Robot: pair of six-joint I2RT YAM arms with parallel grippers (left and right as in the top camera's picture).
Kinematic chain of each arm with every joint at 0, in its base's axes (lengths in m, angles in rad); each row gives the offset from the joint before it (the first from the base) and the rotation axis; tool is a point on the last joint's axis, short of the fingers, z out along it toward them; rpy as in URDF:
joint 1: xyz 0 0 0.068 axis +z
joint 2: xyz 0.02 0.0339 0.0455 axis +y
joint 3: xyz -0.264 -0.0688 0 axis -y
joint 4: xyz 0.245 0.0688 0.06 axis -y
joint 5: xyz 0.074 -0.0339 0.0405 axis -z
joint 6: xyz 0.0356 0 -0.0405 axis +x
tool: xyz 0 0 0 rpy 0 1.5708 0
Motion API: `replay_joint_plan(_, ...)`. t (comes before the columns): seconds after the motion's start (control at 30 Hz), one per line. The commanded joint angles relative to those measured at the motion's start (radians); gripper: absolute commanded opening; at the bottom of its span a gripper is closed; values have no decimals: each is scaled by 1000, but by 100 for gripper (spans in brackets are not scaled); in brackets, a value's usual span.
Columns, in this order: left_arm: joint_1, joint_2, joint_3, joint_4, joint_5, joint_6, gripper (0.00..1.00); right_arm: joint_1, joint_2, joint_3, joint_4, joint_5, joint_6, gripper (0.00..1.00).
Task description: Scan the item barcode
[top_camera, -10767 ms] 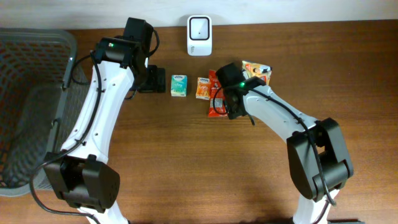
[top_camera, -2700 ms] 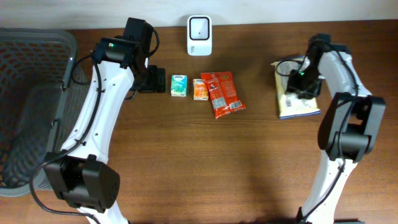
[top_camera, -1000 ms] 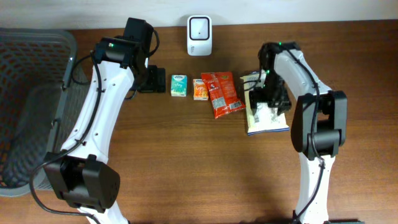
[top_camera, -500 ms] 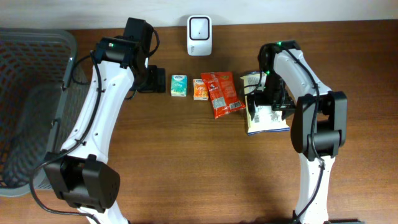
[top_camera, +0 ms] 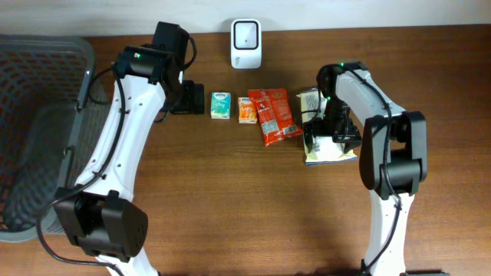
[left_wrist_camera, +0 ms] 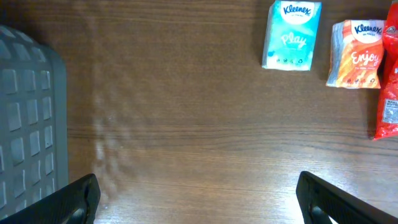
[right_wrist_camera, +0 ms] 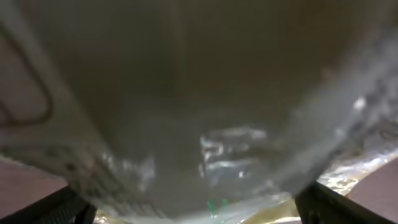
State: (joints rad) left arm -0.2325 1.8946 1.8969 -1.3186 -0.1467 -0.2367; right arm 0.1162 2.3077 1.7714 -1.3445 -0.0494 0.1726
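Scan pending: bag (top_camera: 326, 153) on worktop (top_camera: 230, 199), apart from scanner (top_camera: 245, 33); right fingers (right_wrist_camera: 62, 202) wide over it, left fingers (left_wrist_camera: 74, 199) wide, empty.

The pouch (top_camera: 331, 152) is laid on the counter (top_camera: 230, 199) beneath the right gripper (top_camera: 331, 126); the snack bag (top_camera: 275, 116) and tissue packs (top_camera: 221, 106) are lined up left of it.

Wood table (top_camera: 230, 207), scanner (top_camera: 245, 33), teal pack (top_camera: 221, 106), orange pack (top_camera: 247, 110), red packet (top_camera: 276, 116), pale bag (top_camera: 326, 154)
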Motion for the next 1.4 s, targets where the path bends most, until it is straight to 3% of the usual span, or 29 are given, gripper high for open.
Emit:
replay_joint_plan(0.0,6,2,-1,1,0,-13,99,8,3,7,20,-10,1,99)
replay_joint_plan(0.13,5,2,-1,1,0,-13,99,-2,3,289,-152,13,0,99)
replay_joint_plan(0.23,7,2,-1,1,0,-13,99,-2,3,426,-64,13,0,98)
replay_joint_plan(0.4,6,2,-1,1,0,-13,99,2,26,369,167,13,1,99)
replay_joint_plan(0.67,6,2,-1,1,0,-13,99,-4,68,261,328,13,1,99)
replay_joint_plan(0.97,6,2,-1,1,0,-13,99,-171,66,649,-90,16,0,99)
replay_joint_plan(1.03,6,2,-1,1,0,-13,99,-213,69,612,-111,6,-6,99)
replay_joint_plan(1.17,7,2,-1,1,0,-13,99,-241,70,389,-6,-300,-243,99)
replay_joint_plan(1.37,6,2,-1,1,0,-13,99,-233,70,90,275,-373,-243,97)
